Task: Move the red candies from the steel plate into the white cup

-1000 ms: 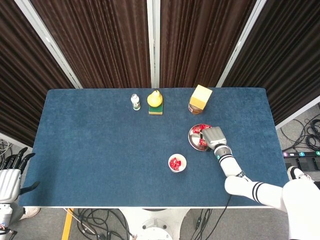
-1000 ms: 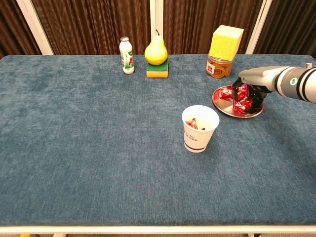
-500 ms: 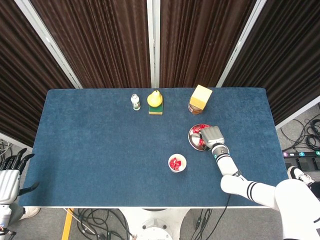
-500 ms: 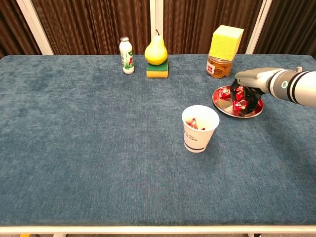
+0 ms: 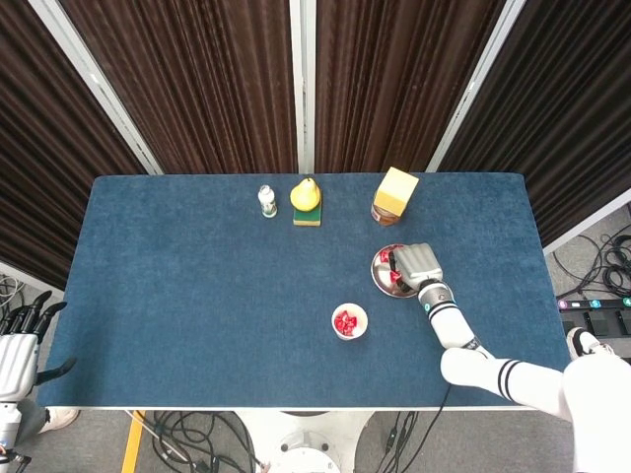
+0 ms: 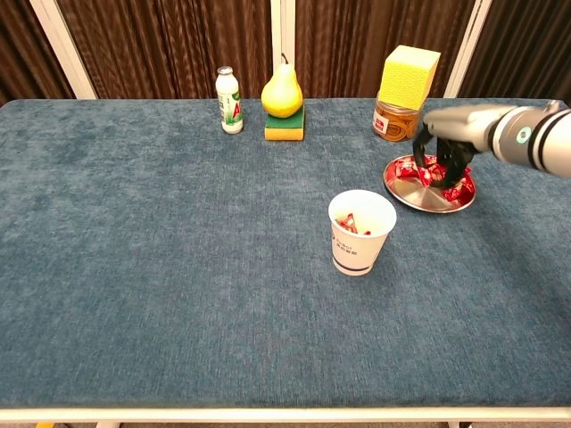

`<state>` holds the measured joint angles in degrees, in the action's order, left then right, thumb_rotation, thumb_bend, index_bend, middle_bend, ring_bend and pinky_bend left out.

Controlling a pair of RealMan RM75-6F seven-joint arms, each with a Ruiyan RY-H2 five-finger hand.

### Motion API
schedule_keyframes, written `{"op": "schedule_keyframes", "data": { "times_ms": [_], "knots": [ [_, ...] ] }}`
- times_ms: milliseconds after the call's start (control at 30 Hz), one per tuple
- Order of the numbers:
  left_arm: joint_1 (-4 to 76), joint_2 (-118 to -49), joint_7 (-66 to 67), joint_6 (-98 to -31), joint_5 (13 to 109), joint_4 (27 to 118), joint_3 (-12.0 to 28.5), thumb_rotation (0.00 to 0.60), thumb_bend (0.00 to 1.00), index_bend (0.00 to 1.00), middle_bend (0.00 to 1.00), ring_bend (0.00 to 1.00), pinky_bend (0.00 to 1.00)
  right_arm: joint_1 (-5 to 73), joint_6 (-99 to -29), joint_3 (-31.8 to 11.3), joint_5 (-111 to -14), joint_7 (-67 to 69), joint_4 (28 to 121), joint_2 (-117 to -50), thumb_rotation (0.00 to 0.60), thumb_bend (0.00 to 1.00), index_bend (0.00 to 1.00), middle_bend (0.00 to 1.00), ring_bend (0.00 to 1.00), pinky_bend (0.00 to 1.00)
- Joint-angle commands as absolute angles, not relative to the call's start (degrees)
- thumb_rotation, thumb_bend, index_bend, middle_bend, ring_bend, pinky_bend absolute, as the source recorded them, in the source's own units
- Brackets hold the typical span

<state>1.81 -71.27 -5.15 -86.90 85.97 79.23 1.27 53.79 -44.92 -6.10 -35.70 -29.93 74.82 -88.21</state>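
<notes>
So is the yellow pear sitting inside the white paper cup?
No, the yellow pear stands on a green sponge at the table's back, far from the white paper cup.

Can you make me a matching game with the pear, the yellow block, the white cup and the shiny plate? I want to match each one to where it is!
Things:
1. pear
2. yellow block
3. white cup
4. steel plate

Places:
A. under the right hand
B. on top of the green sponge
C. alone near the table's middle, candies inside
D. on top of the amber jar

Pairs: 1-B, 2-D, 3-C, 4-A
</notes>
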Motion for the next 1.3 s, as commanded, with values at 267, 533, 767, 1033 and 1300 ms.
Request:
{"op": "schedule_keyframes", "data": {
  "times_ms": [267,533,767,1033,1300],
  "knots": [
    [2.4,-70.9,-3.3,-86.7,86.3,80.8,1.5,0.6,0.1,0.23,0.16,0.18,0.16,49.7,-47.7,-9.1,-56.7,-17.6,98.9,-76.4,0.6,0.33,0.63,0.95,0.98,1.0],
    [2.6,-70.7,-2.8,-86.6,86.5,81.4,1.5,0.6,0.1,0.23,0.16,0.18,0.16,50.6,-45.9,-7.1,-59.6,-18.3,99.7,-77.9,0.6,0.33,0.6,0.95,0.98,1.0],
    [2.5,-70.9,-2.9,-86.6,86.3,81.1,1.5,0.6,0.1,0.23,0.16,0.18,0.16,51.3,-45.3,-5.6,-58.6,-20.4,98.5,-79.4,0.6,0.32,0.55,0.95,0.97,1.0],
    [2.3,-71.1,-3.1,-86.9,86.2,80.8,1.5,0.6,0.1,0.23,0.16,0.18,0.16,51.7,-44.8,-5.1,-58.2,-20.4,97.9,-79.9,0.6,0.29,0.4,0.95,0.97,1.0],
    [2.4,-71.2,-3.3,-87.0,86.1,80.5,1.6,0.6,0.1,0.23,0.16,0.18,0.16,50.8,-47.6,-6.6,-58.1,-19.0,98.6,-77.8,0.6,0.25,0.36,0.95,0.97,1.0]
  ]
}}
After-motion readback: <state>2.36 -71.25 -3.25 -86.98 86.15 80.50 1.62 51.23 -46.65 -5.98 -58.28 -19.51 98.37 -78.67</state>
